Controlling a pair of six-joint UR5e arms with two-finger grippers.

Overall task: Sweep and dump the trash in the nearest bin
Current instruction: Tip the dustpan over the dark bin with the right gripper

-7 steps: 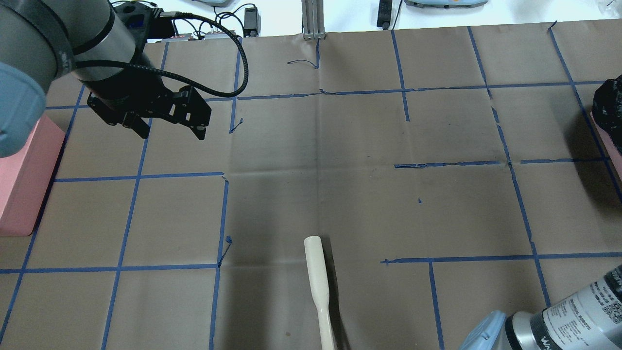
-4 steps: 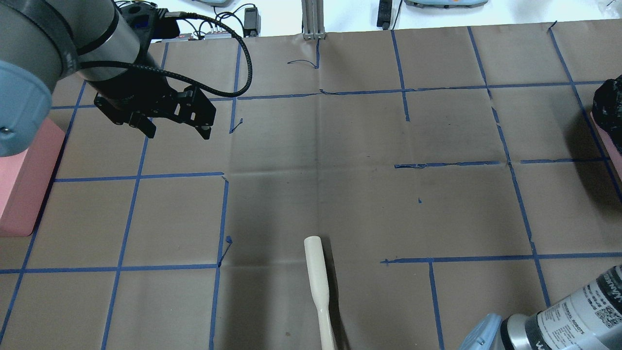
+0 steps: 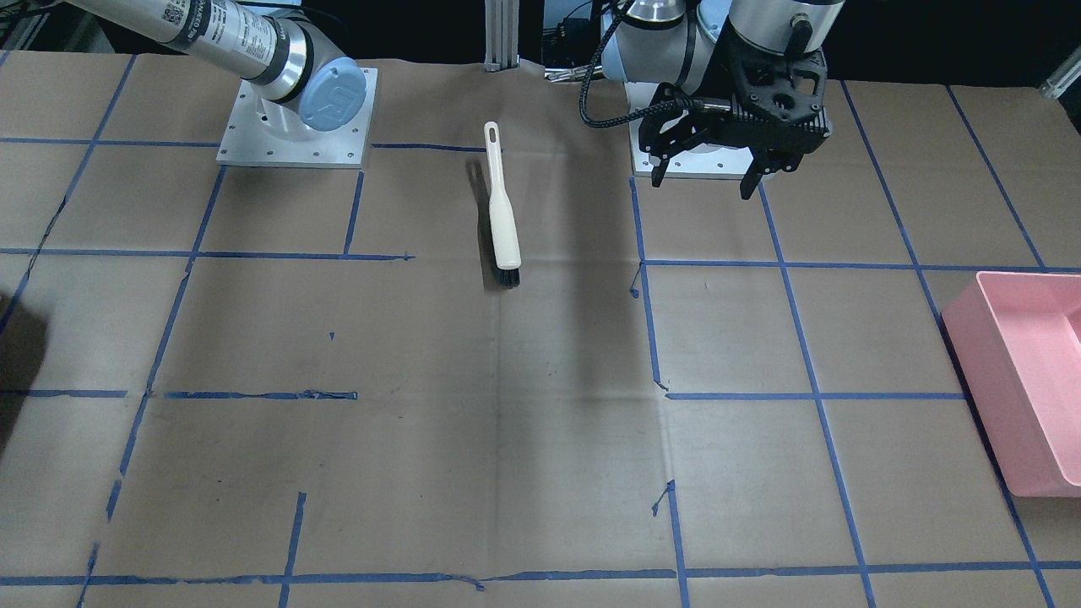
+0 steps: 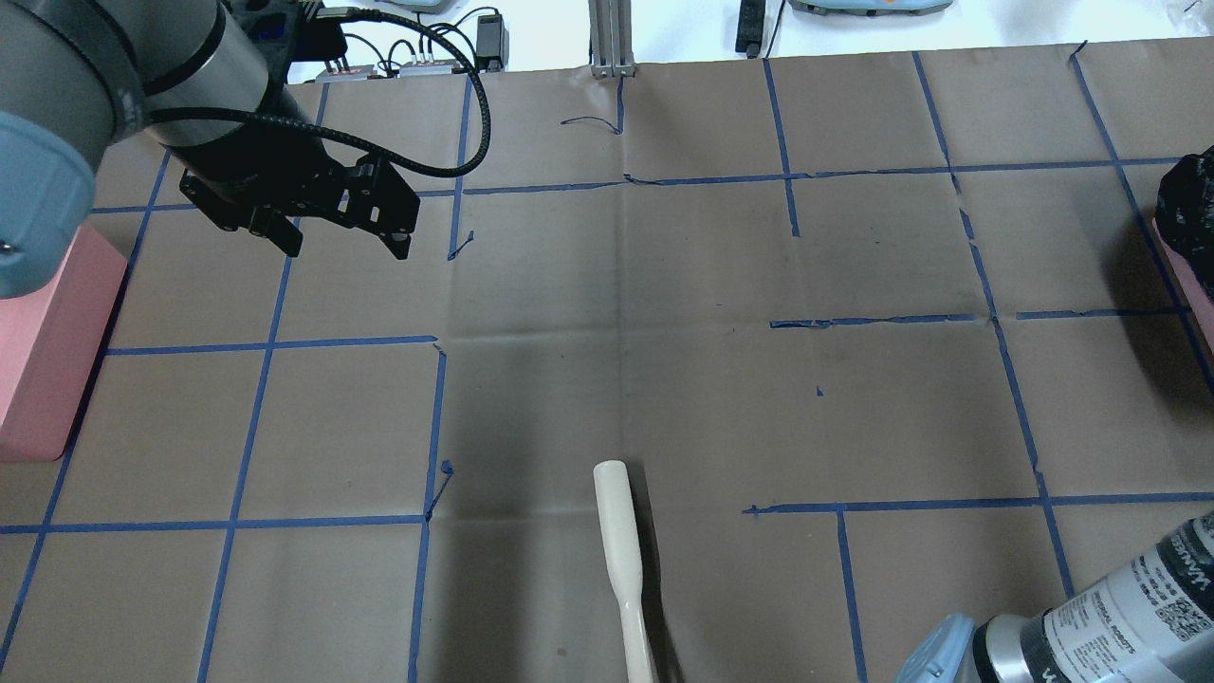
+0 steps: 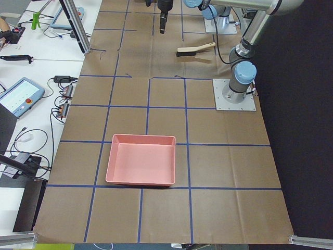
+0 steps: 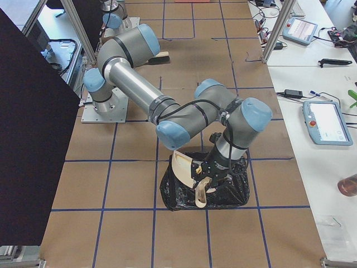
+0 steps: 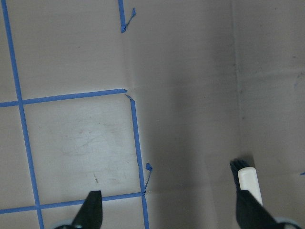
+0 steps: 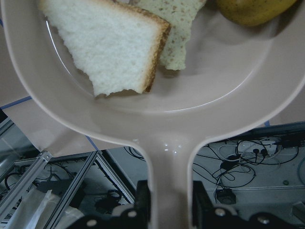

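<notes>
Right wrist-mounted view: the right gripper (image 8: 171,201) clamps the handle of a pale dustpan (image 8: 200,100), its two fingers (image 8: 143,200) pressed narrow against either side of the handle. All the trash lies in the pan, well apart from the fingers, toward the end farthest from the handle. The white bread piece with brown crust (image 8: 112,45) overlaps the pale yellowish bread piece (image 8: 178,33), and the yellow-green ball (image 8: 252,9) is just beside them at the picture's top edge.

From the exterior right view, the right arm bends out and down to the table's end on the robot's right. Its wrist points downward there and holds the dustpan (image 6: 184,164) tilted over a black bag bin (image 6: 231,192).

The left arm reaches out above the table (image 3: 507,422) on the robot's left half, with the left gripper (image 4: 344,242) hanging above the brown paper about midway between the robot-side and far edges. Its fingers (image 4: 400,249) are spread wide, holding and touching nothing.

A cream brush (image 3: 502,219) with black bristles lies flat near the middle of the robot-side edge, well apart from the left gripper. A pink bin (image 3: 1026,397) sits at the table's end on the robot's left.
</notes>
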